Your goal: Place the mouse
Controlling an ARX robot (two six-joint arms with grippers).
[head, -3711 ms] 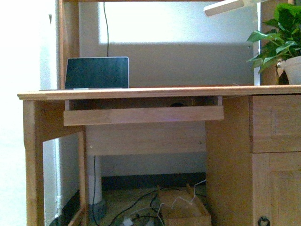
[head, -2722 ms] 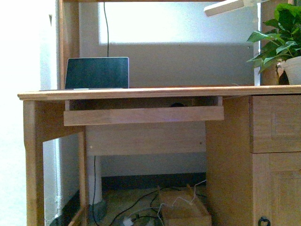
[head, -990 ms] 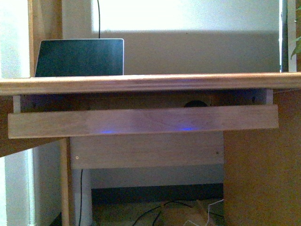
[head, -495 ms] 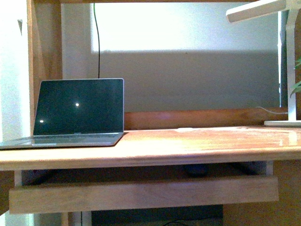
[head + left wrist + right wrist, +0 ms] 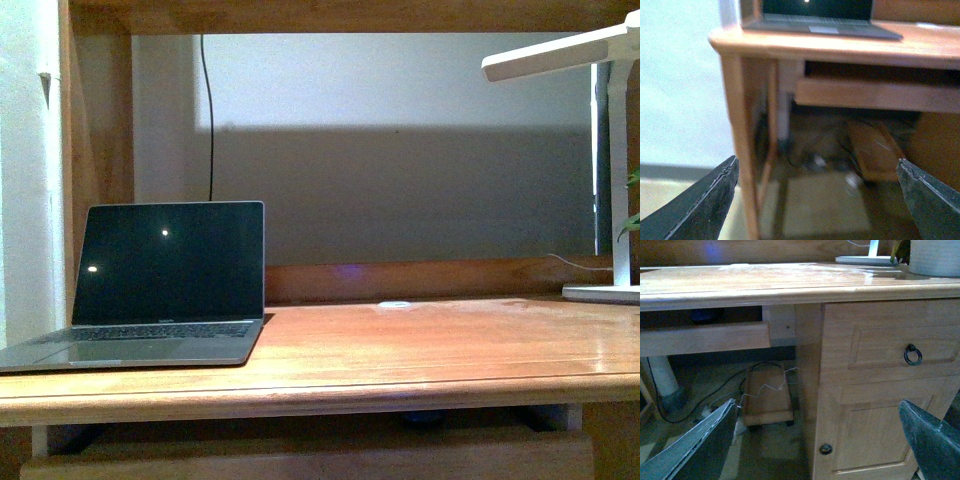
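my left gripper [image 5: 822, 200] is spread wide, its two dark tips at opposite edges of the left wrist view with nothing between them. my right gripper [image 5: 817, 447] is just as wide and also holds nothing. both are out in front of the desk [image 5: 400, 360], not touching it.

the mouse [image 5: 424, 419] is under the desk top, on the pull-out tray [image 5: 300, 462], towards the desk's right half. from the front i see it only as a dark rounded lump in the narrow gap between the desk's front edge and the tray's front board, and most of it is hidden. in the right wrist view that spot is a dark bluish blur, too unclear to tell more.

on the desk top a laptop [image 5: 160, 285] stands open at the left end, its screen dark. a small white disc [image 5: 395, 304] lies near the desk's back edge, about the middle. a white lamp [image 5: 560, 55] has its base at the desk's right end. the desk's right side has a drawer [image 5: 880, 335] with a ring handle [image 5: 912, 354], above a cupboard door [image 5: 875, 430]. a low wooden stand sits on the floor beneath the desk.
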